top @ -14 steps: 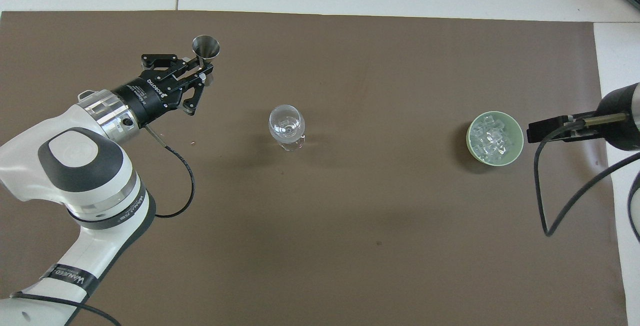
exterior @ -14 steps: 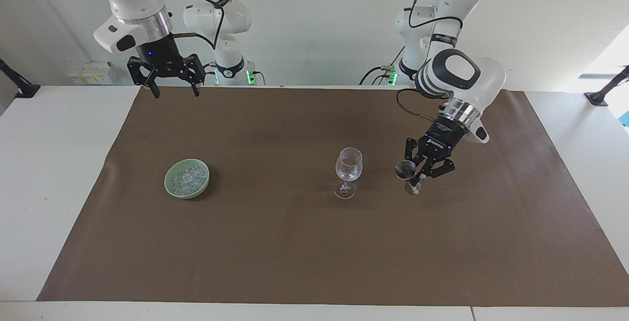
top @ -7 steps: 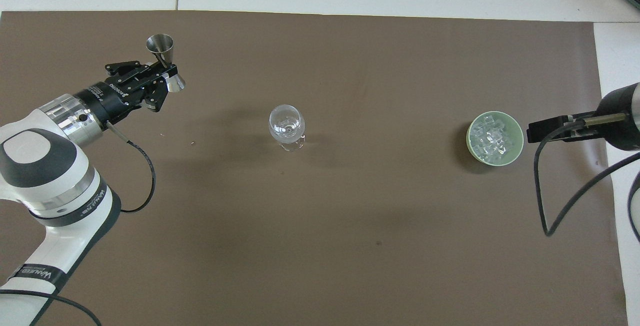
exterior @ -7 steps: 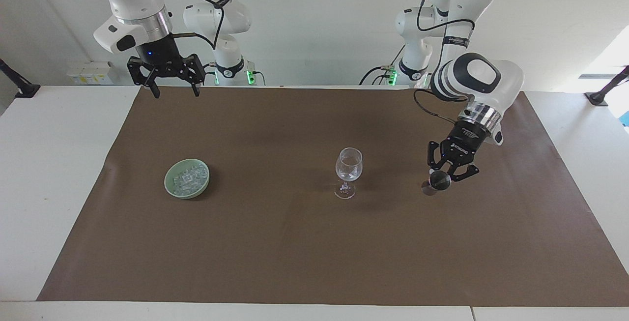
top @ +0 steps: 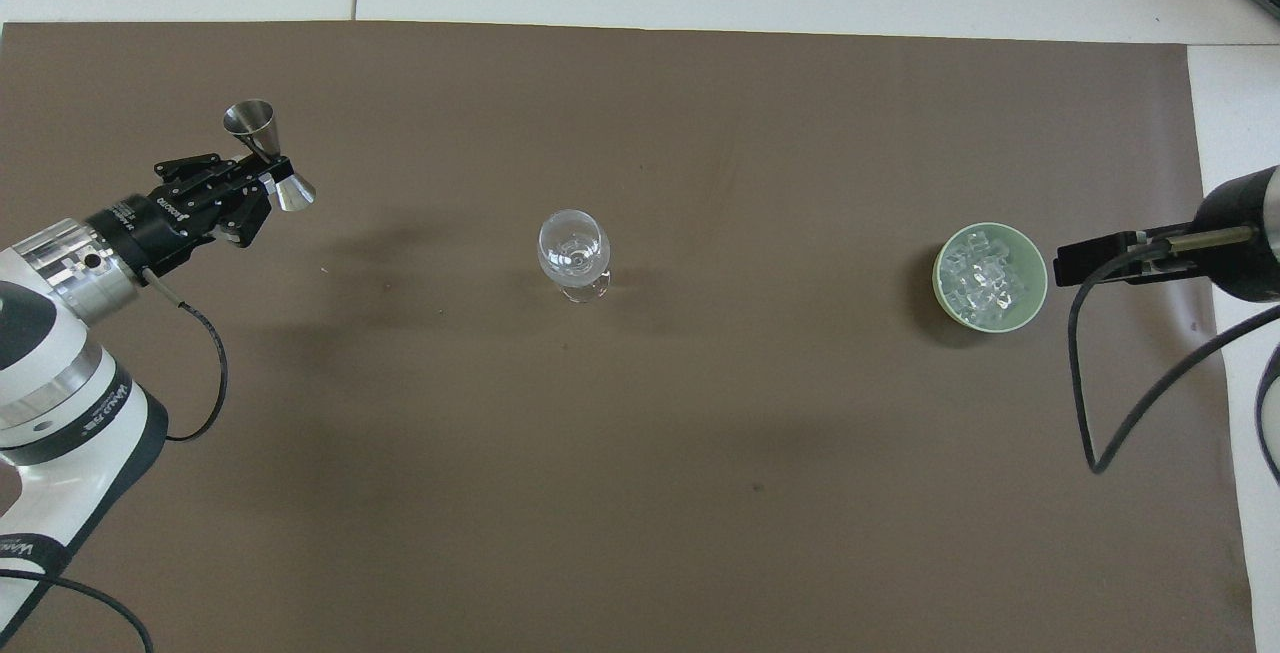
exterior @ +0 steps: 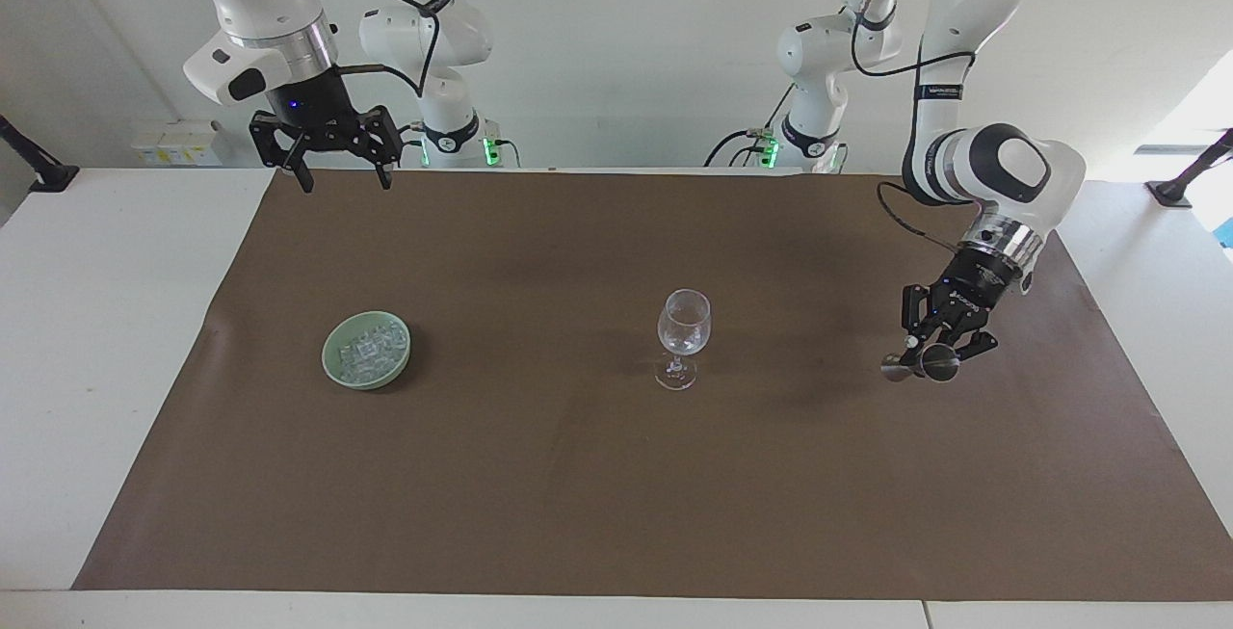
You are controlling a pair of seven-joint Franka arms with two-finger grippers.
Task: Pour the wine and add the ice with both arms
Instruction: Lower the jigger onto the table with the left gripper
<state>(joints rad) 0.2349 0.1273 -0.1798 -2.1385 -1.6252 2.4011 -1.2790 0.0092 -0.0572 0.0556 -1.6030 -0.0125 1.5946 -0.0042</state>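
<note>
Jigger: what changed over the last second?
The left gripper, shut on the metal jigger, carried it away from the wine glass toward the left arm's end of the table, the jigger tipping over onto its side as it went. The grip never let go. The wine glass, the green bowl of ice and the waiting, open right gripper stayed put.

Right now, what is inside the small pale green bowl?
The pale green bowl holds a heap of small clear ice cubes. The cubes cover the bowl's bottom, so anything under them cannot be seen.
</note>
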